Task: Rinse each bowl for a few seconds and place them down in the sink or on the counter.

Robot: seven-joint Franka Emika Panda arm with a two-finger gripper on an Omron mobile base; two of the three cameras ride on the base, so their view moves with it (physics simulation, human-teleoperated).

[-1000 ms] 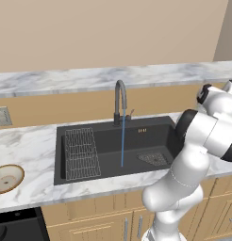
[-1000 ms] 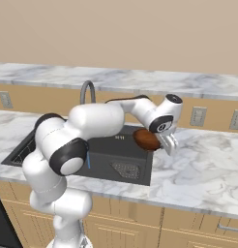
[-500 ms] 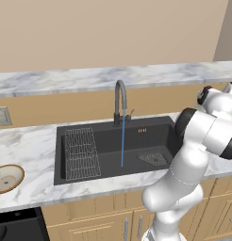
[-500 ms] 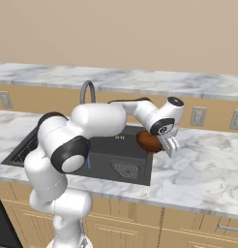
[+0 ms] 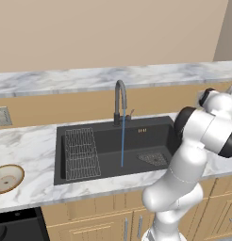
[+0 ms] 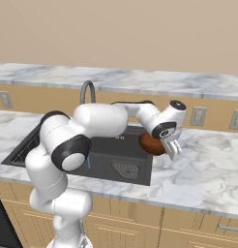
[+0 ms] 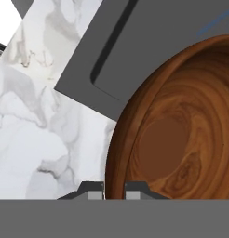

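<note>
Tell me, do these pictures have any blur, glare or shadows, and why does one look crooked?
Left base view: sharp, evenly lit, no hard shadows; water falls from the tap as a flat blue line. Right base view: soft shine on the arm, none on the sink. Hand view: rolled, so the counter slants; the brown bowl, gripped at its rim, looms large but crisp.

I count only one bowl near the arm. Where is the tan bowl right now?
In the left base view the tan bowl sits on the counter at the far left, well left of the sink and its wire rack.
</note>
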